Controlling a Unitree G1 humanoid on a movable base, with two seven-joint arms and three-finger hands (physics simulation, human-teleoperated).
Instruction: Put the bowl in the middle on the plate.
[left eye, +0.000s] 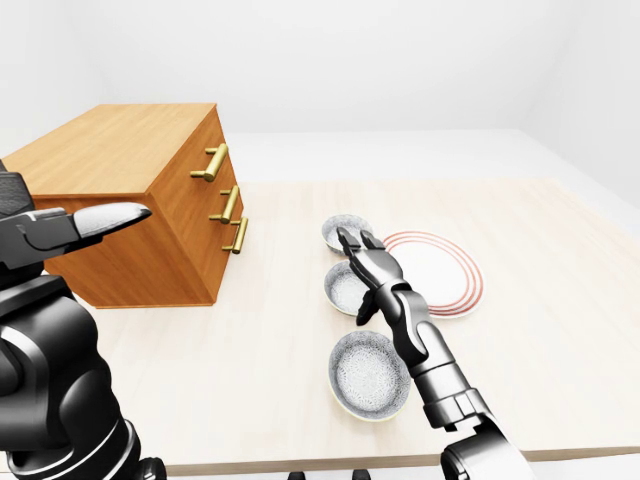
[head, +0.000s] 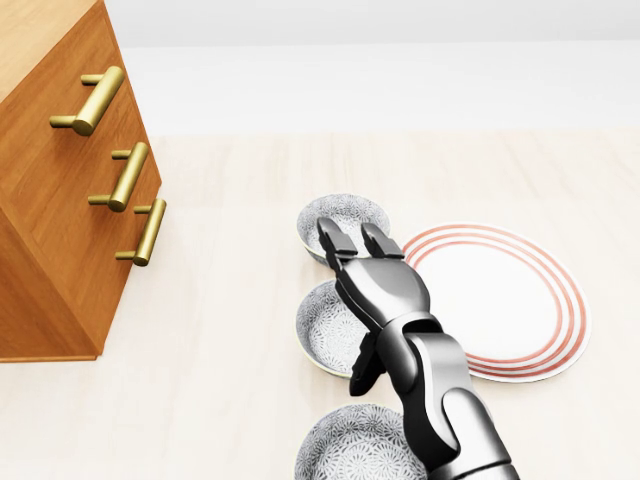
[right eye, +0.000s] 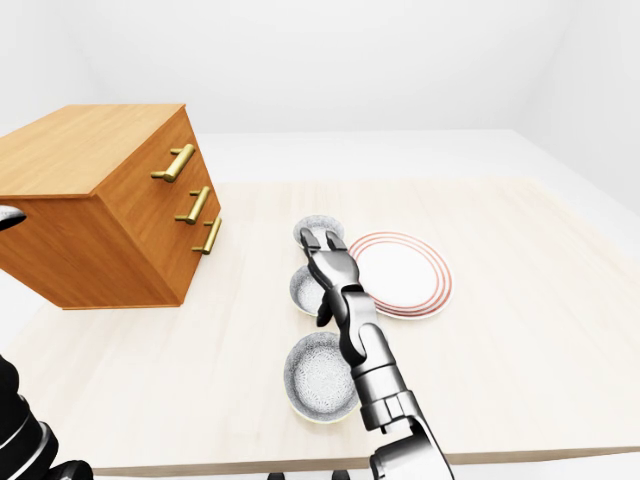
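Near the centre of the head view, slightly low, sits the middle bowl (head: 325, 328), a small speckled grey bowl, one of three lined up top to bottom on a pale wooden table (head: 230, 300). It looks empty, though the right hand (head: 352, 243) covers its right side. That hand reaches up the frame across the bowl, with two fingertips (head: 329, 232) past the bowl's upper rim and spread a little apart, and a thumb hanging down over the bowl's lower right rim. The fingers look loosely open and do not seem to close on anything; whether any of them touches the rim I cannot tell. The bowl lies directly beneath and slightly left of the palm, so a grasp would call for lowering and closing.

Above it in the frame is the far bowl (head: 345, 216), and below it, cut by the bottom edge, the near bowl (head: 350, 448); both appear empty. Just right of the middle bowl lies the plate (head: 520, 300), white with red rings, bare, its left edge near the bowl.

At the left of the left-eye view, the left hand (left eye: 95, 222) is raised well apart from the bowls, fingers extended, holding nothing. A wooden drawer cabinet (left eye: 130, 190) with brass handles stands upper left.
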